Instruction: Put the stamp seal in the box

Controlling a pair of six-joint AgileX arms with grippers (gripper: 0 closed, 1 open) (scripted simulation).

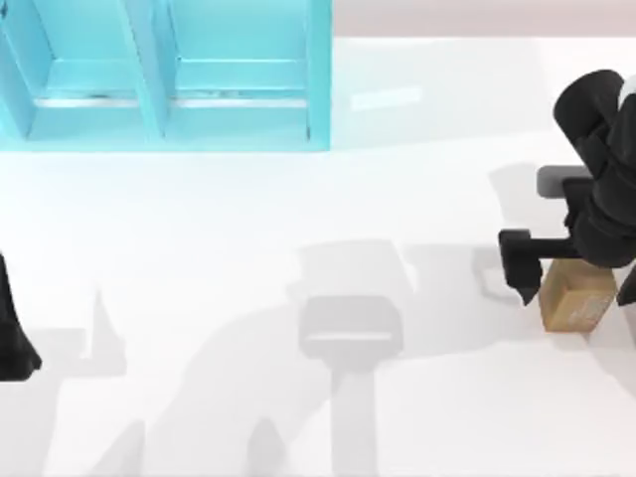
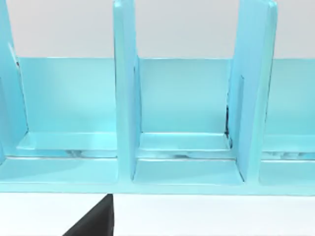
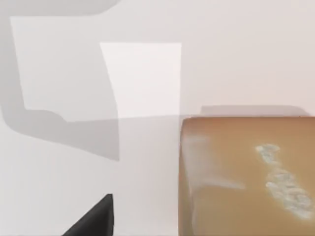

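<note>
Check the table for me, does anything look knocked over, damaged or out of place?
Nothing stands out. The stamp seal sits flat on the table at the right, beside the right gripper; the box stands upright at the back left.

A plain white counter [image 1: 248, 219] fills the scene, glossy enough to carry soft grey shadows across its middle and lower part. Light falls evenly, with one brighter rectangular patch near the far right. Beyond the counter's far edge runs a pale, bare strip of wall [image 1: 477, 15].
</note>
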